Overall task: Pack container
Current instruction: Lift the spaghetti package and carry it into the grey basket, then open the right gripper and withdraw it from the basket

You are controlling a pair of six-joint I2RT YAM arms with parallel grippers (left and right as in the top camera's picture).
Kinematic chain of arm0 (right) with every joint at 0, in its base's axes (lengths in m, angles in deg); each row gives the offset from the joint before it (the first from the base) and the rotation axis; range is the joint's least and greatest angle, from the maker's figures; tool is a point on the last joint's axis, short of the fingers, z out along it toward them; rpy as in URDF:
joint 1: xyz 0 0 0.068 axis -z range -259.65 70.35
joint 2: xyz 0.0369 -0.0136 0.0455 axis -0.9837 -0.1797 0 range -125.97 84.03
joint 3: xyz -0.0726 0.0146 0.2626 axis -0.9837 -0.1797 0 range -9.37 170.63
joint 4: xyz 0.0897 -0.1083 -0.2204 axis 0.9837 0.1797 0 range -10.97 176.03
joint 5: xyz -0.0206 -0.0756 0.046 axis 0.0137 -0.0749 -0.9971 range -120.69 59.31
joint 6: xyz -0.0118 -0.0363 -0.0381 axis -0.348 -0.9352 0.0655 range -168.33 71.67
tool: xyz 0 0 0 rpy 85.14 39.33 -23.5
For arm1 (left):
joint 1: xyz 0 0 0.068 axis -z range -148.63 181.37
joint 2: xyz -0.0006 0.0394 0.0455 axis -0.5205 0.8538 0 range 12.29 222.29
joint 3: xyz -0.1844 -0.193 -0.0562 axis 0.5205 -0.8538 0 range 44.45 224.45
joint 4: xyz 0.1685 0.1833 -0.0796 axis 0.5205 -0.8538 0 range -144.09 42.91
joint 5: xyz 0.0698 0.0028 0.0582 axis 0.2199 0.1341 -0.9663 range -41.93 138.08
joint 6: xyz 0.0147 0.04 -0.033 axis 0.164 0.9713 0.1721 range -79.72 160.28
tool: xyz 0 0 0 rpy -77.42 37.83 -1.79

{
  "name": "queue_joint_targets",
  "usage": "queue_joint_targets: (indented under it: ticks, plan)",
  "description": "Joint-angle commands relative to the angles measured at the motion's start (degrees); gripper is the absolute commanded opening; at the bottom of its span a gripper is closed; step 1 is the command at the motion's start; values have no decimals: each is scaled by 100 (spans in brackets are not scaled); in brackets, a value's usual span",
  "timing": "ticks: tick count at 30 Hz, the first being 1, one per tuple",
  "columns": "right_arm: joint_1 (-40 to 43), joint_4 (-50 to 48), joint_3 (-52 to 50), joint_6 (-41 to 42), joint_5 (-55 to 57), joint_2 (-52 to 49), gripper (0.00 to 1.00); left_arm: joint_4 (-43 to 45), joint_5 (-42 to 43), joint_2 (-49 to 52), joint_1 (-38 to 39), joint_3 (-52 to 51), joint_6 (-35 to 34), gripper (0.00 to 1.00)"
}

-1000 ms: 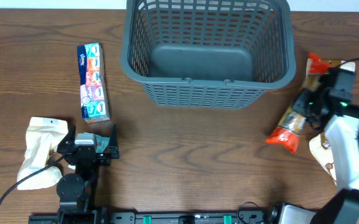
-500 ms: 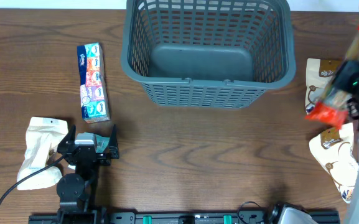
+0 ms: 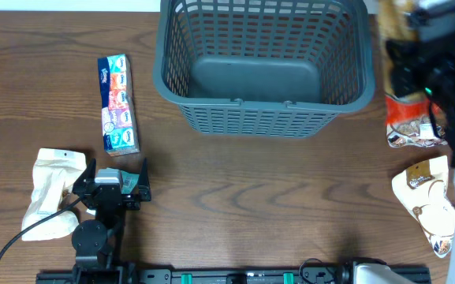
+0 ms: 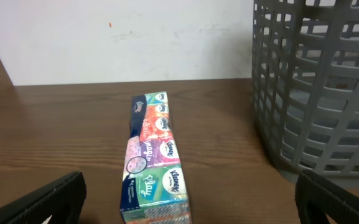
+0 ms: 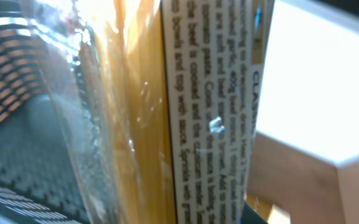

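1. The left gripper [image 3: 117, 169] is sitting low over the brown surface [image 3: 251, 197], close to the robot. Its two fingers are standing wide apart and are holding nothing.
2. A pale bag [image 3: 50, 189] is lying just beside the left gripper, on its left.
3. A second bag [image 3: 428, 201], pale with brown spots, is lying on the right side of the surface, near the white right arm.
4. A tissue pack [image 3: 117, 102] with many colours is lying flat a bit farther out, in front of the left gripper. In the left wrist view it is pointing away from the camera, with the basket [image 4: 316, 93] to its right.
5. The right gripper [image 3: 418, 57] is squeezing a packet [image 3: 407, 118]. The packet is clear at the top and red and orange at the bottom. In the right wrist view it is filling most of the picture, showing yellow sticks and small print.
6. The packet is hanging just beside the basket's right wall, outside it.
7. The basket [image 3: 259, 118] is standing upright at the far middle of the surface. It is dark grey, with slotted walls. Nothing is lying inside it.
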State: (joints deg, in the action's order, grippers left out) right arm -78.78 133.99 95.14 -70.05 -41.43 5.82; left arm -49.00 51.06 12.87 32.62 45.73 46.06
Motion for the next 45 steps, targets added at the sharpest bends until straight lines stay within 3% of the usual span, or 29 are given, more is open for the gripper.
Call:
queue_joint_targets:
  ticks: [1, 14, 24, 38, 39, 40, 41, 42, 45]
  plan:
    - [-494, 26, 651, -717, -42, -450, 1, -195, -44, -35, 17, -105, -59, 99]
    - [-1965, 1425, 2887, -2426, 236, -2503, 1, -195, -44, -35, 17, -103, -133, 98]
    - [-2035, 2389, 2920, -3156, -610, -3580, 0, -195, -46, 103, 17, -103, -225, 98]
    - [-2035, 3027, 2918, -3276, -625, -4848, 12, -195, -46, 352, 17, -103, -225, 98]
    - [-2035, 3018, 2907, -3265, -627, -4854, 16, -195, -46, 352, 17, -103, -225, 99]
    - [-2035, 3008, 2889, -3230, -623, -4857, 31, -195, -46, 352, 17, -105, -225, 99]
    - [-2028, 3010, 2887, -3174, -621, -4857, 82, -192, -46, 352, 17, -103, -225, 98]
    - [-2024, 3008, 2887, -3088, -623, -4857, 99, -192, -46, 352, 17, -103, -225, 99]
    - [-2017, 3018, 2887, -2905, -621, -4857, 99, -192, -46, 352, 17, -103, -225, 99]
